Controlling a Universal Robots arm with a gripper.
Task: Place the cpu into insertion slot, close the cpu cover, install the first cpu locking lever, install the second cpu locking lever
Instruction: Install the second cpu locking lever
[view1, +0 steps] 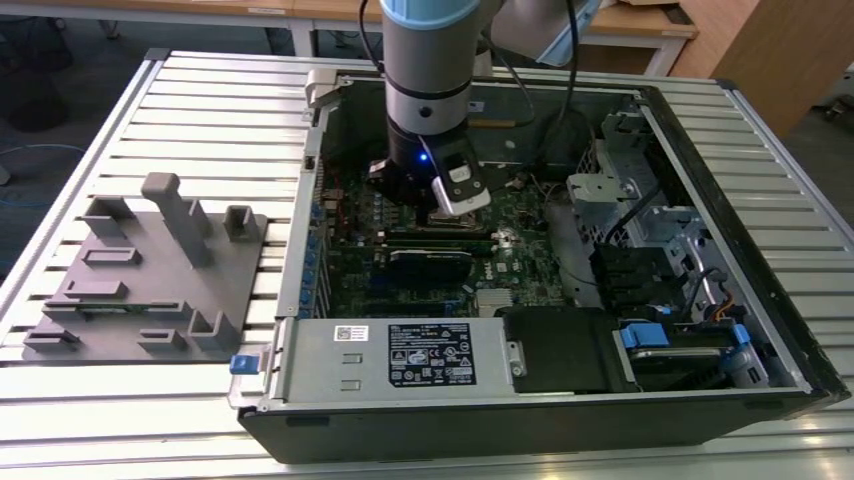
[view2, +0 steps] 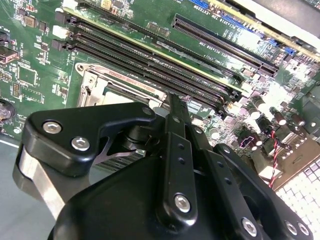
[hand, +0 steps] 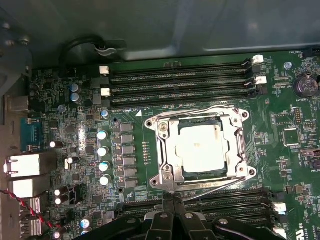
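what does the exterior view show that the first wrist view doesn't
Exterior view alone: the whole open computer case on a slatted table, a grey fixture block at the exterior view's left, the power supply and the arm reaching down into the case.

First wrist view alone: the cpu seated in the insertion slot, the cpu cover framing it, and memory slots beside it.

Both: the green motherboard and the hand, low over the socket area.
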